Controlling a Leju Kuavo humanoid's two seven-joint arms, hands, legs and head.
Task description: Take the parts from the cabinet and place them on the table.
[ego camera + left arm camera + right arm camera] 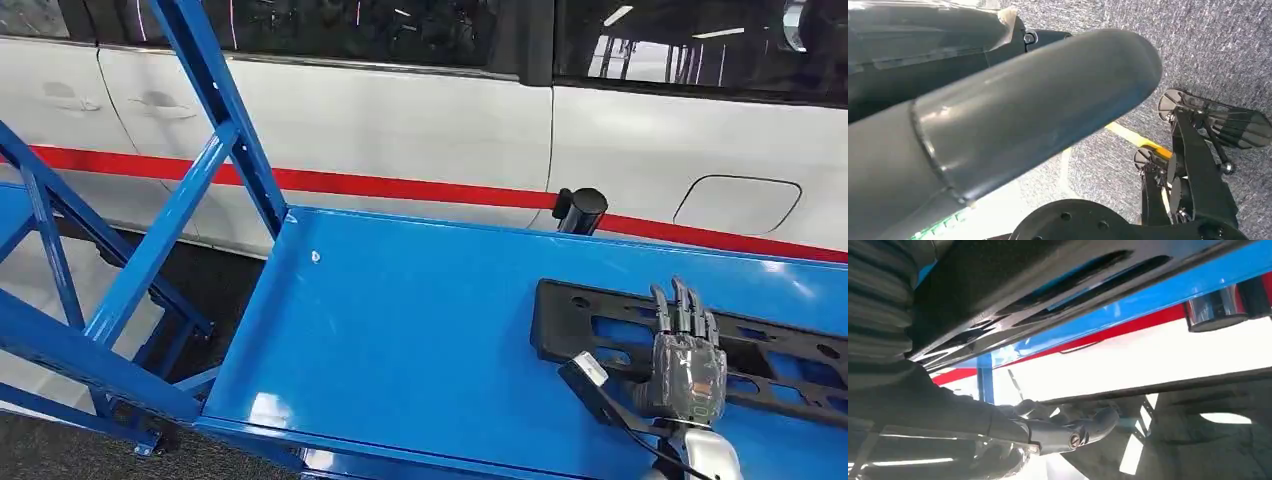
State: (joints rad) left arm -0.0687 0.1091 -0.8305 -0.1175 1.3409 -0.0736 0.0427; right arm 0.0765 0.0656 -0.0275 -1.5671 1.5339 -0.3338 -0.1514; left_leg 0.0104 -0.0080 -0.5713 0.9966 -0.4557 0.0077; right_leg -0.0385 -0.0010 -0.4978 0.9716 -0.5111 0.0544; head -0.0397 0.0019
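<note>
A black plastic part [700,345], flat and long with several cut-out openings, is lying on the blue shelf [400,320] at the near right of the head view. The shelf is being taken here as the cabinet's shelf, because blue frame bars [190,190] are rising at its left side; this is a judgement and cannot be proven from the views. No table is being shown. So the task is judged to be at an early step: the part is being reached, and it is not yet being lifted or carried. The taking away and the placing on the table are both left to do.

The right hand [685,350] is being held over the near edge of the part, with the forearm coming in from the near side. The fingers [680,305] are being stretched forward and kept close together, and they are being held above the part, with a gap between. In the right wrist view the part [1048,285] is being seen very close to the ribbed cover, and the thumb [1068,432] is being kept apart from it. A real grip is not being shown, and the part is not yet being held.

The left hand [1013,120] is being seen in the left wrist view as a thick grey shape over the grey floor. It appears to be hanging down beside the body. No object is being seen in it, but whether its fingers are spread or curled cannot be told.

Behind the shelf, a white car [420,120] is standing beyond a red barrier belt.
</note>
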